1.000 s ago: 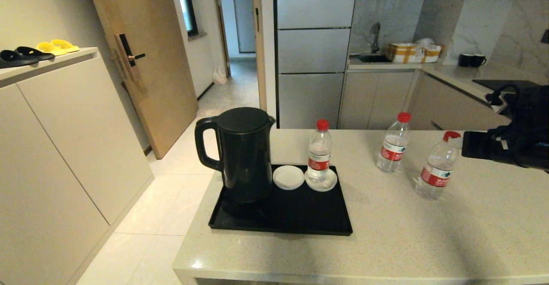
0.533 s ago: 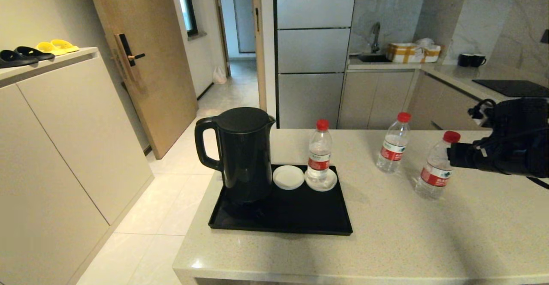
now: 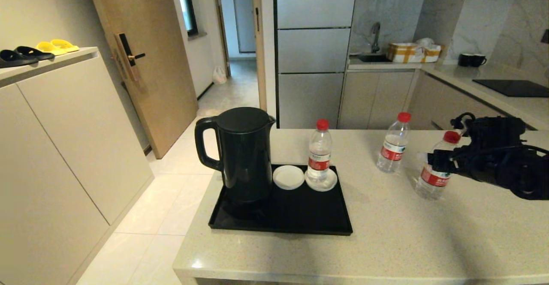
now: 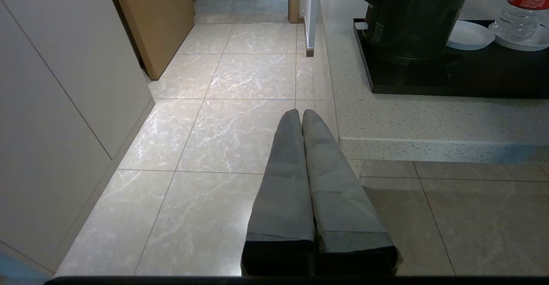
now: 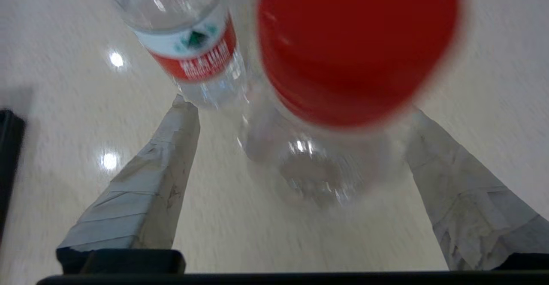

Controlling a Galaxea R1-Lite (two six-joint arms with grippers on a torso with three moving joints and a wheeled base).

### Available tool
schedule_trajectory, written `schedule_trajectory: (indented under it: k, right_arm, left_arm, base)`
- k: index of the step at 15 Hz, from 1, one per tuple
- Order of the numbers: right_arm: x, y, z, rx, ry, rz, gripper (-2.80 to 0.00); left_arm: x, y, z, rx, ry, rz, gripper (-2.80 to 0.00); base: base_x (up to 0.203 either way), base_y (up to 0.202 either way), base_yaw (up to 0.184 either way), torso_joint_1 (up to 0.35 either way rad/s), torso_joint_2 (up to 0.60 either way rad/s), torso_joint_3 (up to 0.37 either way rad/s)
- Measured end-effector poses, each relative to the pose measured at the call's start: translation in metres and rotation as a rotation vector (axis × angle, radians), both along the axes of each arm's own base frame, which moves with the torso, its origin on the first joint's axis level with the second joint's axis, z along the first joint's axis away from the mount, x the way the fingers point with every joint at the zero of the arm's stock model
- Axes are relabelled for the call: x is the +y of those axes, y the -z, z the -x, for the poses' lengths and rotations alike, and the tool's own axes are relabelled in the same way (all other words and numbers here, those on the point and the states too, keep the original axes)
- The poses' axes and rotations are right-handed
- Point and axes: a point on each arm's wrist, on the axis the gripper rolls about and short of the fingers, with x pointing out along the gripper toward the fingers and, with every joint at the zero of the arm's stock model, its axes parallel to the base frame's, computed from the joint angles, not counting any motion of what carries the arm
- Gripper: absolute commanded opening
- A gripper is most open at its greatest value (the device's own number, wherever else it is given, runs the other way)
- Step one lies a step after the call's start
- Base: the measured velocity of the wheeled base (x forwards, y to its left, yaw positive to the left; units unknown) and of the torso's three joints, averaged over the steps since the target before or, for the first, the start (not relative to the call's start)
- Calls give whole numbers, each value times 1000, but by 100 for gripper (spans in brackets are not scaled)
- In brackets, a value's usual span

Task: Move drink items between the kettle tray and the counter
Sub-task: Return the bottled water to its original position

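Three red-capped clear water bottles stand upright. One bottle is on a white saucer on the black kettle tray. A second bottle stands on the beige counter, further back. The third bottle is at the right, with my right gripper open around its upper body. In the right wrist view its red cap fills the space between the spread fingers. My left gripper is shut, empty, and high above the floor in front of the counter's corner.
A black kettle takes up the tray's left half, and an empty white saucer lies next to it. The counter edge runs just in front of the tray. A kitchen worktop with a sink lies behind.
My right gripper has moved left and down from beside the rightmost bottle's cap, and its fingers now straddle that bottle. The bottles have not moved.
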Motion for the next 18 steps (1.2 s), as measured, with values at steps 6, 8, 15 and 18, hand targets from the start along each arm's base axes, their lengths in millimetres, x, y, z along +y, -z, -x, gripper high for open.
schedule_trajectory:
  k: [6, 8, 15, 18]
  right_arm:
    - [0, 23, -8, -53, -21, -13, -280]
    - [0, 29, -11, -87, -23, -7, -280]
    - [3, 25, -7, -74, -28, -52, -280]
    - [32, -23, 16, -81, -134, -181, -280]
  left_arm:
    - [0, 0, 0, 0, 0, 0, -280]
    - [0, 0, 0, 0, 0, 0, -280]
    - [0, 0, 0, 0, 0, 0, -280]
    - [0, 0, 0, 0, 0, 0, -280]
  base:
    - [0, 0, 0, 0, 0, 0]
    - [0, 0, 0, 0, 0, 0]
    - [0, 0, 0, 0, 0, 0]
    - [0, 0, 0, 0, 0, 0]
